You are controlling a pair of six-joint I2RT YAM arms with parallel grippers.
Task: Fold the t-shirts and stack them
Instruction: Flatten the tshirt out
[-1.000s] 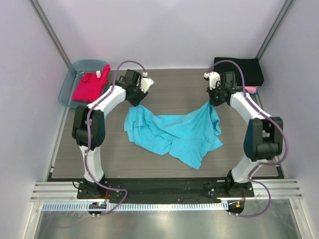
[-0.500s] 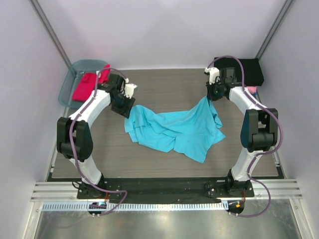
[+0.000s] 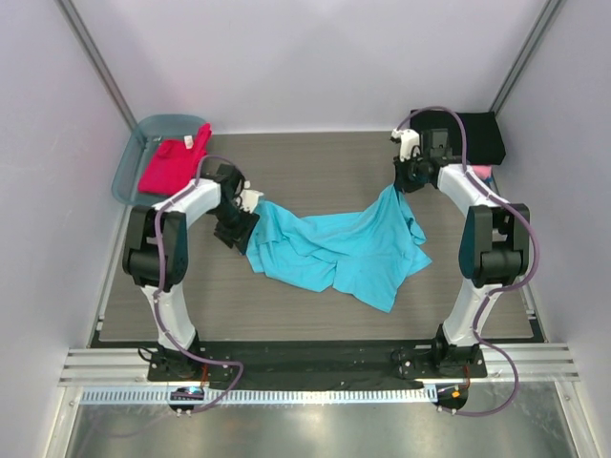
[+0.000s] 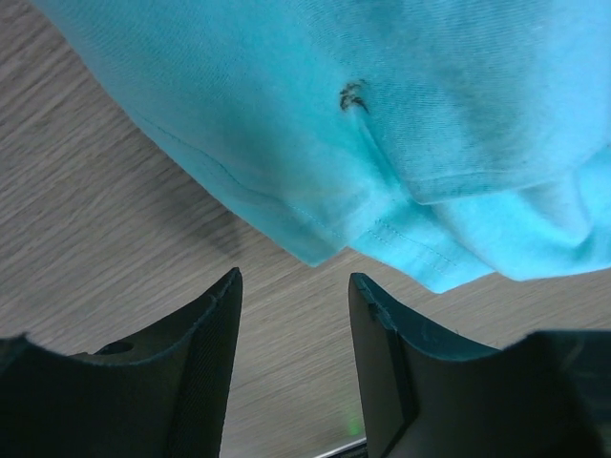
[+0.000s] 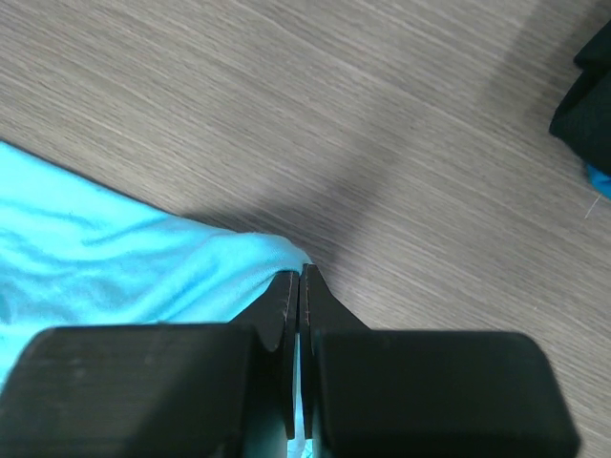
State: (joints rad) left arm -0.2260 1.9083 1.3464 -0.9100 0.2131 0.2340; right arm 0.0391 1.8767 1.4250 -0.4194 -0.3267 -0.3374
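Right gripper [image 5: 300, 279] is clenched on a corner of the turquoise t-shirt [image 3: 334, 250]. I see the left gripper [image 4: 294, 286] spread, empty, just beside the hem.

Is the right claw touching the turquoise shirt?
Touching: the right wrist view shows the right gripper shut, pinching the turquoise shirt between its fingers.

We see a robotics lab test cell. 2 robot arms, the left arm [image 3: 164, 253] and the right arm [image 3: 492, 250], are bolted to aluminium rails [image 3: 315, 367] at the near edge of a wood-grain table [image 3: 325, 157]. Plain pale panels [image 3: 315, 57] wall off 3 sides, held by slanted metal posts [image 3: 92, 50]. The household items, a turquoise t-shirt [image 3: 353, 253] on the table and a plastic tub [image 3: 127, 164] in the far left corner, sit inside this bare enclosure.
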